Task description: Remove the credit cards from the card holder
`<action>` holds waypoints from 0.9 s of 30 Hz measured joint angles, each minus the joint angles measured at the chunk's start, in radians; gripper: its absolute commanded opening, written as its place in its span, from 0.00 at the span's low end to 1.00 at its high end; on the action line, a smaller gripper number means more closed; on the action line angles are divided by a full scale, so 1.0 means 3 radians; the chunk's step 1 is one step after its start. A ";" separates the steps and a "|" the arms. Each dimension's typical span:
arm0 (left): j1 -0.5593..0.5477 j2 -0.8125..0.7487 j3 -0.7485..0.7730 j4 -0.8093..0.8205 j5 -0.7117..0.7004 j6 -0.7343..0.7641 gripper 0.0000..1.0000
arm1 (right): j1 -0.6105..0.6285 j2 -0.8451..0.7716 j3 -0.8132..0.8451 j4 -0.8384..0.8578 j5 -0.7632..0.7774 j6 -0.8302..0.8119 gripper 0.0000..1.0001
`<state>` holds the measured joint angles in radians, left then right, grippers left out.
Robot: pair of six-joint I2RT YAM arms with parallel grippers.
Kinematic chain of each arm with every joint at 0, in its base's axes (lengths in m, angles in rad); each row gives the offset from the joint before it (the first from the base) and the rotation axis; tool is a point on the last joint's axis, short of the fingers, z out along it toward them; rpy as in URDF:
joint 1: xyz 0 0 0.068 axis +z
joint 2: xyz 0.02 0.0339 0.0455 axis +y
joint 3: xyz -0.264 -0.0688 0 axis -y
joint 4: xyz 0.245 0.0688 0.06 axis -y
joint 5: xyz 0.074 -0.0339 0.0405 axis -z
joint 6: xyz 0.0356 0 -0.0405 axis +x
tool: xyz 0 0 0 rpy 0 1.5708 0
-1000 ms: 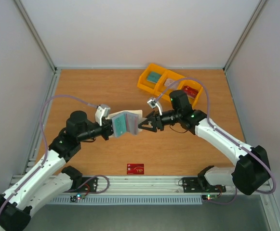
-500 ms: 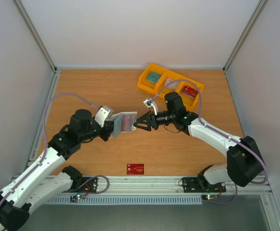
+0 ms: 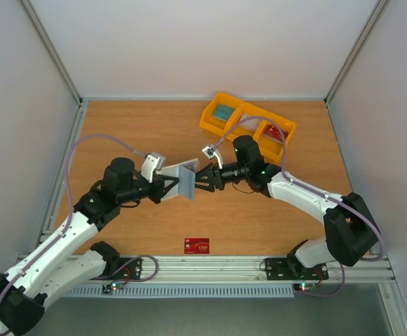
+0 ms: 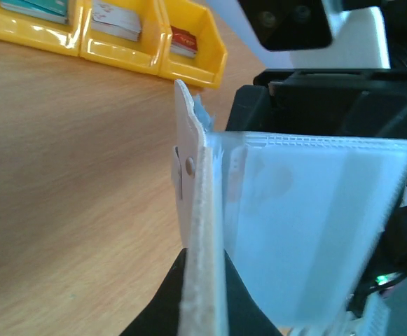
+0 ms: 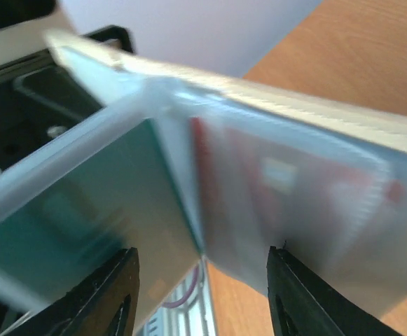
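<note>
My left gripper (image 3: 169, 186) is shut on the cream-white card holder (image 3: 187, 176) and holds it open above the table's middle. In the left wrist view the holder (image 4: 197, 210) stands edge-on between the jaws, its snap tab up and a clear blue sleeve (image 4: 308, 224) fanned to the right. My right gripper (image 3: 204, 179) is open, right at the holder's far edge. In the right wrist view (image 5: 202, 287) its fingers straddle the fanned sleeves; a reddish card (image 5: 287, 189) shows blurred inside one, a greenish one (image 5: 84, 217) in another. One red card (image 3: 197, 246) lies near the front edge.
A yellow three-compartment bin tray (image 3: 247, 120) stands at the back right with cards in its compartments; it also shows in the left wrist view (image 4: 119, 49). The arms' bases and a metal rail (image 3: 210, 269) run along the near edge.
The right gripper has closed in on the left one. The left one turned the holder more edge-on; the right one moved left up to the holder's edge.
</note>
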<state>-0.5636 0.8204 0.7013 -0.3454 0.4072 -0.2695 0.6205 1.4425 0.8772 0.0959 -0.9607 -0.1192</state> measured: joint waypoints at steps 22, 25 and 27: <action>0.0183 -0.0069 -0.0291 0.1205 0.0868 -0.0926 0.00 | 0.0257 -0.0455 0.0383 -0.0871 0.0137 -0.0348 0.53; 0.0183 -0.0070 -0.0292 0.1197 0.0804 -0.0924 0.00 | 0.0314 -0.0506 0.0455 -0.0991 0.0491 -0.0338 0.58; 0.0183 -0.0071 -0.0295 0.1185 0.0774 -0.0924 0.00 | 0.0397 -0.0572 0.0488 -0.1043 0.0773 -0.0332 0.59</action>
<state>-0.5087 0.7990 0.6128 0.0101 0.6395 -0.5468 0.7395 1.2709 1.0237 -0.2169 -0.7288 -0.2188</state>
